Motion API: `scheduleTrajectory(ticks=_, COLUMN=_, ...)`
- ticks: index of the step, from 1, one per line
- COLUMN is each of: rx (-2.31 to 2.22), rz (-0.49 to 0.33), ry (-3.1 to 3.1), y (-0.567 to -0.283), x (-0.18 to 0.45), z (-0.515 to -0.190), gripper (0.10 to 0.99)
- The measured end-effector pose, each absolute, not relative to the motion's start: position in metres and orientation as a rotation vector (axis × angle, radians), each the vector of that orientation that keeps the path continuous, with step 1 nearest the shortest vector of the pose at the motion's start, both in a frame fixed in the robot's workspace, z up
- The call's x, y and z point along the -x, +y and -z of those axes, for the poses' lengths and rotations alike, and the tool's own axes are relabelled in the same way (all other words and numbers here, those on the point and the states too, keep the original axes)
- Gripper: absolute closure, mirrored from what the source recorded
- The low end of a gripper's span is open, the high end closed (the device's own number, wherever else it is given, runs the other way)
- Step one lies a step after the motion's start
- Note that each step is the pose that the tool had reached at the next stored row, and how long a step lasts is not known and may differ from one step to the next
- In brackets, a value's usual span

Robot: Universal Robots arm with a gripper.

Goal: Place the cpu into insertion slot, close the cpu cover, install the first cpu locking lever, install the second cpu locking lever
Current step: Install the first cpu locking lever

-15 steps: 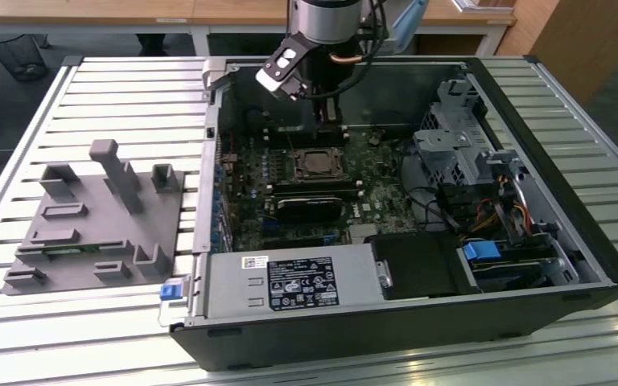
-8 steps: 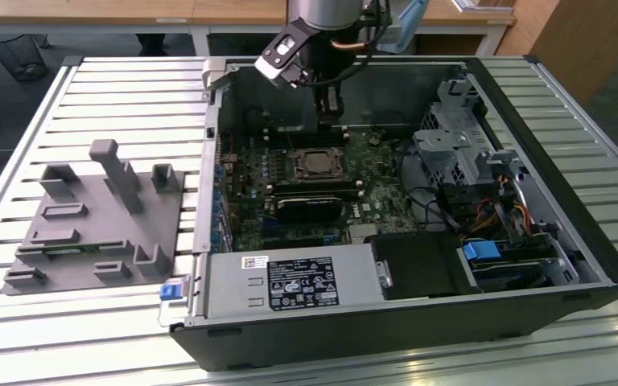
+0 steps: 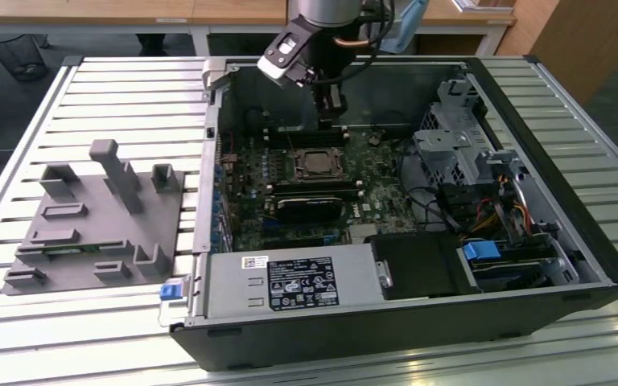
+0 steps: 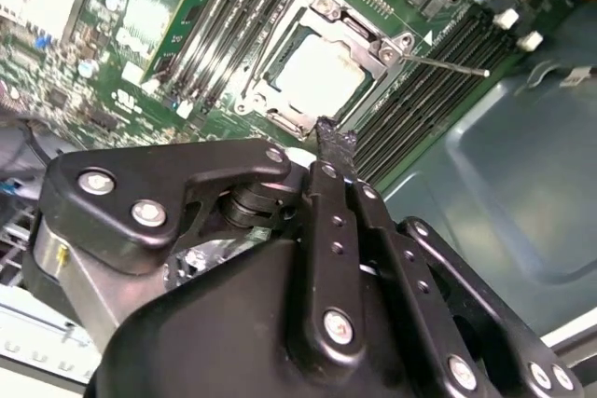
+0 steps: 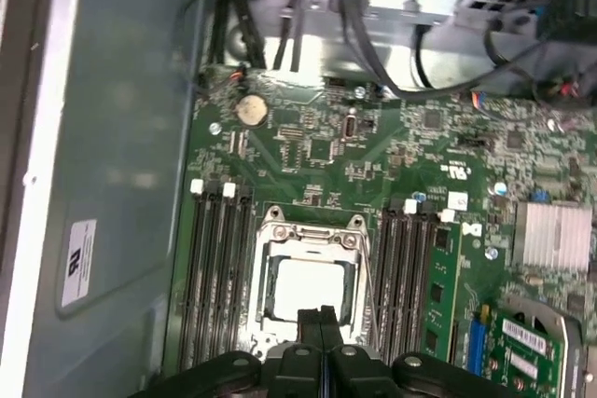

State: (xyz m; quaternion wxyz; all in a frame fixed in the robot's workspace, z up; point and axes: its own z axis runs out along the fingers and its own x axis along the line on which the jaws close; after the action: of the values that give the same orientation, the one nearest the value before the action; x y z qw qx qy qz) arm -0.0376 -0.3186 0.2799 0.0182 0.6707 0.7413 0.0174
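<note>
- A slatted metal desk [image 3: 126, 88] carries an open computer case [image 3: 599, 265] lying on its side. Toward the exterior view's left sits a grey moulded fixture [image 3: 94, 217]. Wooden furniture [image 3: 572, 32] stands beyond the desk's far edge.
- The cpu [image 5: 303, 291] lies flat in the insertion slot [image 5: 265, 291] on the green board. Its metal top faces out of the case, and its square edges run parallel to the memory slots [image 5: 216, 277].
- It looks pale silvery-grey, framed by the cpu cover [image 5: 312, 230] lying down over it.
- A thin lever [image 4: 448, 64] juts out from one corner of the cover.
- The gripper [image 5: 320, 316] hovers over the socket's edge, jaws pressed together on nothing.
</note>
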Motion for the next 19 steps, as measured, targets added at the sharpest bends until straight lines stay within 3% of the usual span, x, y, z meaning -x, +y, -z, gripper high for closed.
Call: scheduleTrajectory(ticks=19, rx=-1.86, rz=-0.059, ry=2.491, y=-0.3187, x=0.0375, z=-0.2799, gripper=0.98)
